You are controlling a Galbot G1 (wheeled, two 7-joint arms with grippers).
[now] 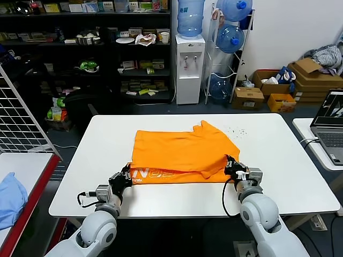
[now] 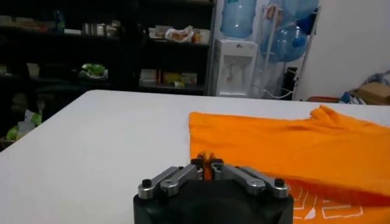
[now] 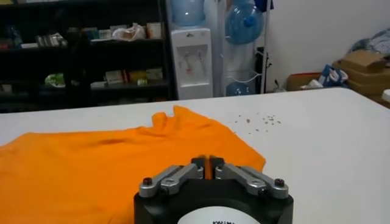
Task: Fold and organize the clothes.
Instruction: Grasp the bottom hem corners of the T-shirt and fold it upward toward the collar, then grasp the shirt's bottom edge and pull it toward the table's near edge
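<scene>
The orange T-shirt (image 1: 185,152) lies folded on the white table (image 1: 107,139), its near strip showing white block lettering. My left gripper (image 1: 127,175) is shut on the shirt's near left corner. My right gripper (image 1: 230,166) is shut on the near right corner. In the left wrist view the left gripper (image 2: 208,165) pinches a sliver of the orange T-shirt (image 2: 292,146). In the right wrist view the right gripper (image 3: 208,163) pinches the orange T-shirt (image 3: 91,164) the same way.
A light blue cloth (image 1: 10,195) lies on a red-edged side table at the left. A laptop (image 1: 331,126) sits on a table at the right. Small dark specks (image 1: 236,130) lie on the table beyond the shirt. Shelves and a water dispenser (image 1: 190,64) stand behind.
</scene>
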